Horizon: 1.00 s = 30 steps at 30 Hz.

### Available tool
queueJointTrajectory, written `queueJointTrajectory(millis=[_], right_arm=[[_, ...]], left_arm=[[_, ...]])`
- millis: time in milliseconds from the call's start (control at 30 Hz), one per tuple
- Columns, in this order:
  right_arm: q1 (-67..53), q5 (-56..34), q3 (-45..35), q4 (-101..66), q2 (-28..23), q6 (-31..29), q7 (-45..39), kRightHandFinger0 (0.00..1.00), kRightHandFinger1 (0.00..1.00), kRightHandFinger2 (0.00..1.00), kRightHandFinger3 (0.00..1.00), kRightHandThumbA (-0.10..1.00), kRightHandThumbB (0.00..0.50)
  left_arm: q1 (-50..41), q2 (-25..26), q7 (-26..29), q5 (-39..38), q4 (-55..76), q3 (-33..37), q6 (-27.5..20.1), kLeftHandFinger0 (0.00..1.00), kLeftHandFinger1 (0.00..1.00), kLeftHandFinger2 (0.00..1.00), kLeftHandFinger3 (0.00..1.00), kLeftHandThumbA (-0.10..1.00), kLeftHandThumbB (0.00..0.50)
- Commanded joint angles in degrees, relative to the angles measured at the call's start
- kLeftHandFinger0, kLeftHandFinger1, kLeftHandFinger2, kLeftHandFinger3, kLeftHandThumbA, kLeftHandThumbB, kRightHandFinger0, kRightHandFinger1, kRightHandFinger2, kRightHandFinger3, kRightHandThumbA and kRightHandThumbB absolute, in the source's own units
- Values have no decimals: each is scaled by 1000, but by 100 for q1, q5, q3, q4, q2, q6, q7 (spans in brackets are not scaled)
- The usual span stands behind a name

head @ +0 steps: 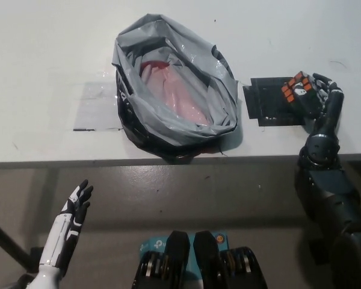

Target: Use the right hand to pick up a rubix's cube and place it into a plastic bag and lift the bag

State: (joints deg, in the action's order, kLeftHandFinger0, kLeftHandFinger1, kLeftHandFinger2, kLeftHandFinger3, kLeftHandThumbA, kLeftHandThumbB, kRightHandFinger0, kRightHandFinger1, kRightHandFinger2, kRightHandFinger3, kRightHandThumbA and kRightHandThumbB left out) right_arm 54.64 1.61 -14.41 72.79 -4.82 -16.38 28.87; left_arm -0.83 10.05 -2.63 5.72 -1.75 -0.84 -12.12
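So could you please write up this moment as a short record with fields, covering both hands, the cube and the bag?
right hand: shut on the Rubik's cube, tilted, over the black mat's right edge
left hand: open, resting low at lower left, below the table edge
plastic bag: grey, mouth open, on the white table, left of the mat
bag contents: something pinkish-red inside
task stage: cube grasped, not yet in bag

My left hand (72,214), at the lower left of the frame, is white with black segments along its slim fingers and a white forearm below. My right hand (320,99), at the upper right, is black, on a bulky dark arm with a round, rivet-studded wrist joint.
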Motion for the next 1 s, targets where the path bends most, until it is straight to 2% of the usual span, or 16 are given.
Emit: queueJointTrajectory(millis=[0,67,100,167,367,400,500,533,600,633,767,833,967], right_arm=[[9,-315,-104,201,128,-298,84,5,225,606,516,-100,161],[42,-332,-105,224,134,-335,91,10,237,618,522,-100,156],[60,-325,-91,230,125,-323,113,0,235,627,549,-100,152],[77,-342,-84,228,112,-325,131,2,252,649,577,-100,152],[218,-644,-250,-3,129,-611,-155,0,245,645,608,-100,174],[237,-711,-284,-103,142,-665,-229,0,249,647,621,-100,159],[293,-1081,-506,-497,211,-735,-553,0,247,656,678,-100,143],[343,-1301,-640,-779,263,-687,-705,0,280,710,746,-100,130],[379,-1475,-729,-1008,304,-666,-864,0,286,735,786,-100,123],[397,-1604,-795,-1205,335,-614,-983,0,285,728,815,-100,121],[426,-2014,-981,-1872,443,-222,-1138,0,231,664,808,-100,108],[473,-2440,-1157,-2376,529,253,-1243,0,227,705,876,-100,73],[510,-2871,-1314,-2924,618,758,-1305,0,220,708,930,-100,72]], left_arm=[[41,60,1,-3,151,-27,-66,1000,1000,1000,1000,1000,235],[66,74,16,14,120,-35,-127,1000,1000,1000,1000,1000,227],[84,75,11,6,122,-37,-105,1000,1000,1000,1000,1000,249],[96,73,1,-18,119,-39,-97,1000,1000,1000,1000,1000,256],[102,66,-9,-61,154,-57,-33,1000,1000,1000,1000,1000,256],[104,68,-16,-72,158,-57,-34,1000,1000,1000,1000,1000,249],[118,66,-14,-69,146,-57,-28,1000,1000,1000,1000,1000,258],[123,56,5,-54,126,-62,-34,1000,1000,1000,1000,1000,260],[124,50,10,-58,120,-66,-33,1000,1000,1000,1000,1000,261],[122,52,1,-66,123,-64,-32,1000,1000,1000,1000,1000,260],[156,64,18,-12,91,-60,-69,1000,1000,1000,1000,1000,256],[153,64,6,-41,95,-66,-47,1000,1000,1000,1000,1000,252],[164,65,7,-41,85,-69,-58,1000,1000,1000,1000,1000,248]])
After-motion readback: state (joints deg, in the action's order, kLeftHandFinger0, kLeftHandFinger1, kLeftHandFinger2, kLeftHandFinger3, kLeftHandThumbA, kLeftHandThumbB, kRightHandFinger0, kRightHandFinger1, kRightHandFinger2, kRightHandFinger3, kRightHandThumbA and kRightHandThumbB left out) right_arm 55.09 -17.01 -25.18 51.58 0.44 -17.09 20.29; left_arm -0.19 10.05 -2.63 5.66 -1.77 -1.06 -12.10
